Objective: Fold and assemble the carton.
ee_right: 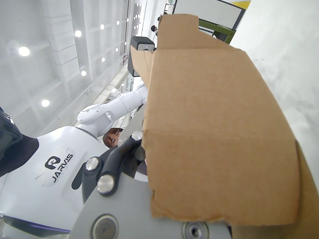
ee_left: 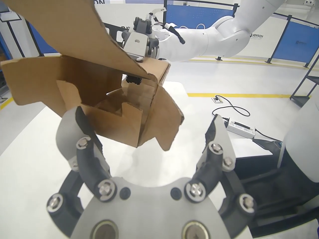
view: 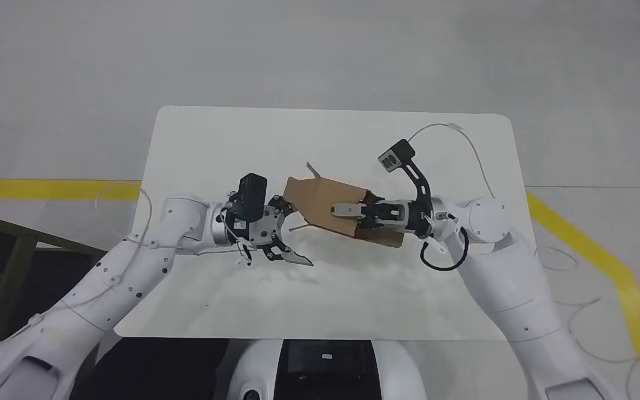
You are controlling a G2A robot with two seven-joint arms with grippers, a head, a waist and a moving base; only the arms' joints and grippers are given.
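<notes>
One brown corrugated cardboard carton (view: 312, 196), half-formed and lying on its side, hangs over the middle of the white rounded-corner table (view: 200, 140) beneath it. The right gripper (view: 345, 210) pinches one wall of the carton. In the left wrist view one of its fingers lies on top of that wall and the black pad of the other presses from inside, so the jaws are clamped on the cardboard. At the carton's opposite, open end several flaps stand loose. A large one is raised above the mouth and a smaller rounded one sags to the side below it. Notched inner flaps cross the opening and partly bar the way inside. Just beside that open end is the left gripper (ee_left: 145, 120), its fingers spread wide and holding nothing; whether a fingertip touches a flap cannot be told. Beyond the carton, past the table's edge, lie a pale grey power adapter (ee_left: 240, 128) with a black cable and a yellow floor line (ee_left: 236, 95). Blue barrier panels (ee_left: 199, 16) stand farther back.
</notes>
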